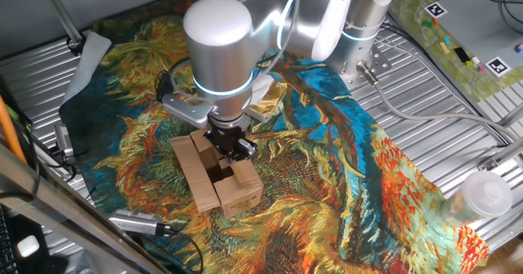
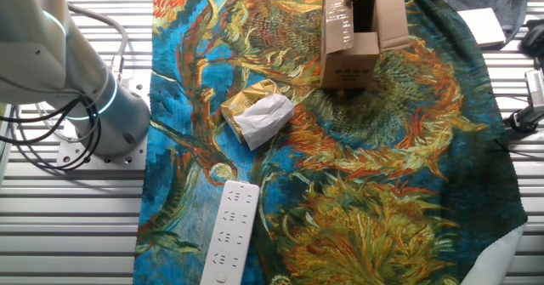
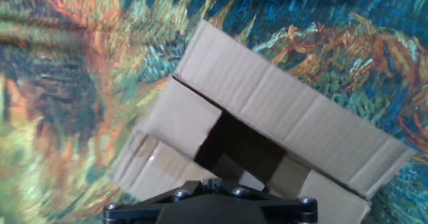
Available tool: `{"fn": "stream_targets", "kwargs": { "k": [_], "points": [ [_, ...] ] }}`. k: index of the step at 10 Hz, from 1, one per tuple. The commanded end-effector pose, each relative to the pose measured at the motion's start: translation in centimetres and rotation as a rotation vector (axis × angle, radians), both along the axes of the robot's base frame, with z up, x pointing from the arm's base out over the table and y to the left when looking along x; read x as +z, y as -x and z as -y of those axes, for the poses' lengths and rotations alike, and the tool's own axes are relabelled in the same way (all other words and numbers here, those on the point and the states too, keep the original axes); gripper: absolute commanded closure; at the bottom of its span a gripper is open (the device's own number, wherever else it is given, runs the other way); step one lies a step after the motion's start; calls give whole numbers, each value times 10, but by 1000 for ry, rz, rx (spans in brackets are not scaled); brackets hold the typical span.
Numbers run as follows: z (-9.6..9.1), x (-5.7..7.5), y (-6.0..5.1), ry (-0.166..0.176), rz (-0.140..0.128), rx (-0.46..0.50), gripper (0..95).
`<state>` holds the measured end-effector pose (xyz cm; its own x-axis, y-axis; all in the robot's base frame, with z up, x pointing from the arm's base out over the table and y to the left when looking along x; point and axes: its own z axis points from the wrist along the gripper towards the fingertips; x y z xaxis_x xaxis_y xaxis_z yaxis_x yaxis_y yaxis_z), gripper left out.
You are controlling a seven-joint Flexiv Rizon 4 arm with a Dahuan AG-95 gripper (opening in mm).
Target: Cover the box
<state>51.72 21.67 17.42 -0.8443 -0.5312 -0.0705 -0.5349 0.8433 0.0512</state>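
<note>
The brown cardboard box (image 1: 214, 178) stands on the painted cloth, with cloth all around it. It also shows in the other fixed view (image 2: 355, 38) and fills the hand view (image 3: 281, 127). Its flaps are partly folded in, and a dark square gap stays open in the middle. One long flap lies outward on the left side. My gripper (image 1: 230, 145) hangs straight down over that gap, its black fingers together with nothing between them, the tips at about flap height. In the hand view only the gripper's base and close-set fingertips (image 3: 212, 182) show at the bottom edge.
A white-and-yellow wrapped packet (image 2: 257, 116) lies on the cloth behind the box, partly hidden by the arm. A white power strip (image 2: 229, 230) lies near the cloth's edge. A clear plastic cup (image 1: 482, 196) and a metal cylinder with cable (image 1: 135, 222) sit on the ribbed table.
</note>
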Motion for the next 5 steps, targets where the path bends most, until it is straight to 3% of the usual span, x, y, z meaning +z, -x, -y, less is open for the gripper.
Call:
{"fn": "stream_targets", "kwargs": {
  "k": [1,5],
  "points": [
    [-1,2,-1,11,-2,0,950],
    [0,-6,-2,16,0,6,950]
  ]
}}
